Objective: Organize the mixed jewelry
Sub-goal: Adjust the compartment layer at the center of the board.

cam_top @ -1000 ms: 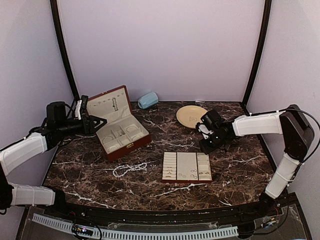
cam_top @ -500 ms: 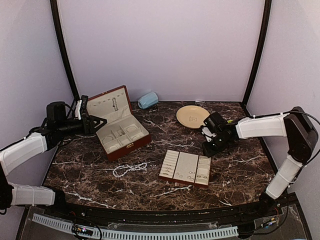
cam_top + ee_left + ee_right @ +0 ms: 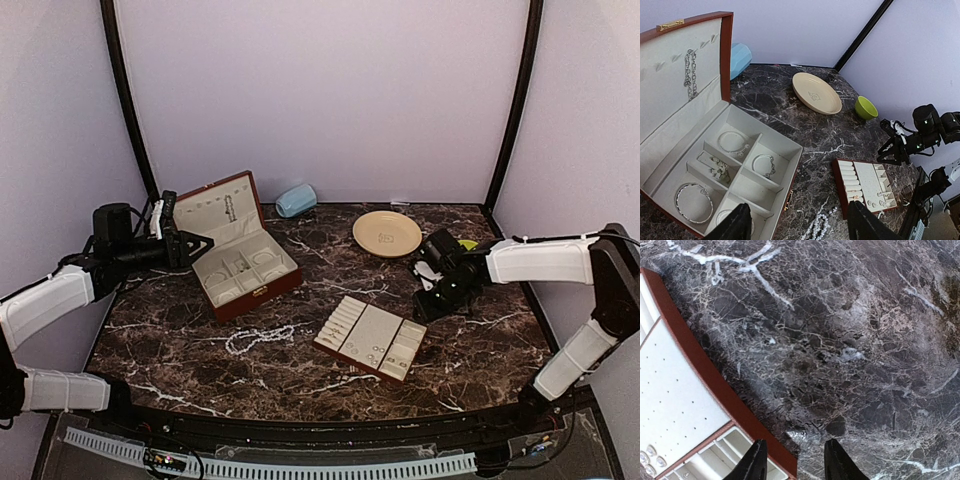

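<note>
Overhead, pearl strand (image 3: pixel 262 337): on table (image 3: pixel 200 372), 6 o'clock of box (image 3: pixel 240 262), untouched.
Left wrist, left gripper (image 3: pixel 800 226): fingers wide, empty, near box.
Right wrist, right gripper (image 3: pixel 795 460): fingers part-spread over tray (image 3: pixel 680 405) corner, clamping nothing; nudge slowly, rings (image 3: pixel 649 459) could spill.

Pale lilac walls (image 3: pixel 320 90) w/ black corner poles (image 3: pixel 125 100) round dark marble tbl (image 3: pixel 180 350), even light.

dark marble table (image 3: pixel 170 345) carries an open red-brown box (image 3: pixel 243 268), blue roll (image 3: pixel 296 200), cream plate (image 3: pixel 387 233), slotted tray (image 3: pixel 372 337) lying askew, pearl strand (image 3: pixel 262 337) beside it.
</note>
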`<state>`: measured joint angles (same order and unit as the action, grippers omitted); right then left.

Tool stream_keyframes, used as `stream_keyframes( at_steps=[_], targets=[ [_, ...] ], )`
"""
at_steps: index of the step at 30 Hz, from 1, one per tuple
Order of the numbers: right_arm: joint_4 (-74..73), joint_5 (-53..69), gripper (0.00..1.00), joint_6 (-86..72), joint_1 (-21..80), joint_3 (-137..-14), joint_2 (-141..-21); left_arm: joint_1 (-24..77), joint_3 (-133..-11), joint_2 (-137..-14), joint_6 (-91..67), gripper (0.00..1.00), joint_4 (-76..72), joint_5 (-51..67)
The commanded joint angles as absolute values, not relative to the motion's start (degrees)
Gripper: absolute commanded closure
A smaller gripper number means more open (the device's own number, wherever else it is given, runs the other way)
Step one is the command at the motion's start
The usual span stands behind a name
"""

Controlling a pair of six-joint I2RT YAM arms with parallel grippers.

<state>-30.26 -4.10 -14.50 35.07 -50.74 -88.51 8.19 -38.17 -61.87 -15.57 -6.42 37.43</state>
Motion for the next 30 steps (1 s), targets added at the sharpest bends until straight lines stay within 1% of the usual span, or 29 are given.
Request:
stream_keyframes(
  at_steps=[1, 9, 18, 24, 30],
  targets=[
    [-31.3, -3.1, 0.59, -14.3, 35.0, -50.7, -86.8, 8.3, -38.0, -60.8, -15.3, 0.32, -5.9, 37.6],
    [-30.6, 2.0, 0.58, -11.1, 35.0, -50.7, -87.9, 8.3, -37.9, -59.9, -15.2, 0.32, -5.8, 37.3],
    [-29.3, 1.1, 0.62, -10.7, 35.1, -50.5, -91.4, 8.3, -37.9, -59.7, -15.2, 0.32, -5.6, 37.3],
    [-29.5, -1.7, 0.7, -11.6, 35.1, -50.9, -92.2, 8.3, -37.9, -59.9, -15.2, 0.32, -5.7, 37.4],
    [-30.4, -4.7, 0.82, -13.0, 35.1, -50.8, -92.0, 8.3, -37.9, -59.9, -15.1, 0.32, -5.7, 37.3]
  ],
)
